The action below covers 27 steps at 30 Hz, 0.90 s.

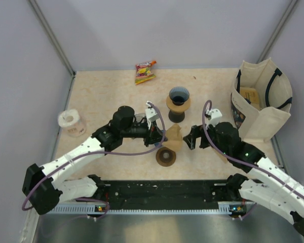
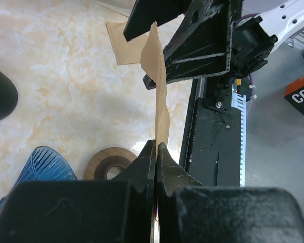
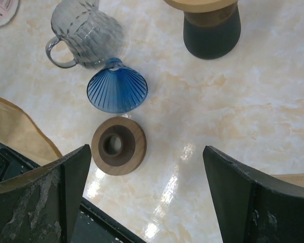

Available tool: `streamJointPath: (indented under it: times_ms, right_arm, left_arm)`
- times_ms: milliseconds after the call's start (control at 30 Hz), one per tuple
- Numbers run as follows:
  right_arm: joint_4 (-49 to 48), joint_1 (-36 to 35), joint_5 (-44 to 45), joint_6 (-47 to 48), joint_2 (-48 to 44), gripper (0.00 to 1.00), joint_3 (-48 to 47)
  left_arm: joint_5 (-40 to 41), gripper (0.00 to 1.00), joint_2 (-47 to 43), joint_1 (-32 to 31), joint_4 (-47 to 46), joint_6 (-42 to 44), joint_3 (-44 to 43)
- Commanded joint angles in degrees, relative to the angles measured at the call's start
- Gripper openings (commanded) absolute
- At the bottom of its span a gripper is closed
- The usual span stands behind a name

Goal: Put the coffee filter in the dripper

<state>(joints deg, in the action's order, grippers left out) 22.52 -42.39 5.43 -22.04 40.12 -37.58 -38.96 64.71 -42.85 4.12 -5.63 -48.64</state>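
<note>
Left pincer (image 2: 156,149) is clamped shut on one edge of the coffee filter (image 2: 161,96), and I've got the brown paper held up off the worktop (image 3: 218,101), edge-on to my wrist camera. Right pincer (image 3: 144,154) is spread wide, facing it. The far edge of the paper seems to run up outside those fingers, though I can't tell from here whether they touch it.

And the dripper (image 3: 116,91)? The blue ribbed cone is lying on its side on the worktop, just beside a wooden ring (image 3: 119,146) and close up by a glass jug (image 3: 83,28), with nothing inside it.

So the filter is in hand, and that's the part done. Left to do, as I read it: open the paper out, get the dripper mouth-up, and seat the filter inside.
</note>
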Motion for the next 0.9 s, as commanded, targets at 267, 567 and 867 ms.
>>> streamJointPath:
  times_ms: [267,567,867]
  right_arm:
    - [-3.01,-0.59,-7.62,1.92,-2.5,0.92,-0.12]
    - [-4.42,-0.59,-10.44,2.44,-1.36,0.92,-0.73]
    - [-9.07,-0.59,-15.09,2.62,-0.66,0.92,-0.3]
  left_arm:
    - [1.69,0.0,-2.3,-0.13,-0.6,1.14,-1.63]
    - [2.48,0.0,-2.22,-0.04,-0.6,0.44,-1.46]
    - [2.49,0.0,-1.69,-0.13,-1.13,0.0,-1.46]
